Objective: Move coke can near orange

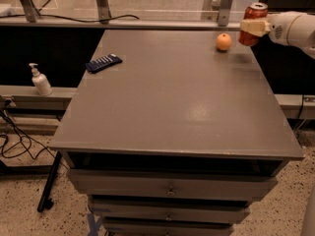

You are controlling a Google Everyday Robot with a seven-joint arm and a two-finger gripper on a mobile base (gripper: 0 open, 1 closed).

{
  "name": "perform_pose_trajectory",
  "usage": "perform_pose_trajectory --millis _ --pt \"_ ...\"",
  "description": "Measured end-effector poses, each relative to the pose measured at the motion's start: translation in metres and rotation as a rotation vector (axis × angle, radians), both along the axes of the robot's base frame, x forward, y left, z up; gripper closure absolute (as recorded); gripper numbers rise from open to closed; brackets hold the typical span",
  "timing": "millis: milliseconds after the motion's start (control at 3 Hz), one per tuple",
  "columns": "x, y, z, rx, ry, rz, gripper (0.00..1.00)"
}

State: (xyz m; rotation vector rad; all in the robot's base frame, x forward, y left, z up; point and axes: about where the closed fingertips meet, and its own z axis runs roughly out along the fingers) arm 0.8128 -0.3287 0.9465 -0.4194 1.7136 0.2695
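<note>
Now the hand is clamped around the coke can at the worktop's far right edge, just right of the orange.

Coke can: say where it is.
In the camera view, the gripper holds the coke can at the table's far right corner, just right of the orange.

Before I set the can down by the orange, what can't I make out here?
- Camera view: the claw grips the can by the table's far right corner; the can hides its far finger.
- The can's height above the table and its gap to the orange cannot be judged from this one angle.
- The arm is cut off by the right edge.
</note>
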Motion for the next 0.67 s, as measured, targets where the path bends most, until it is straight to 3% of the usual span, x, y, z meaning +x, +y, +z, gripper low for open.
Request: perform_pose_trajectory --millis 667 --pt "0.003 0.004 -0.023 0.035 0.033 0.026 1.0"
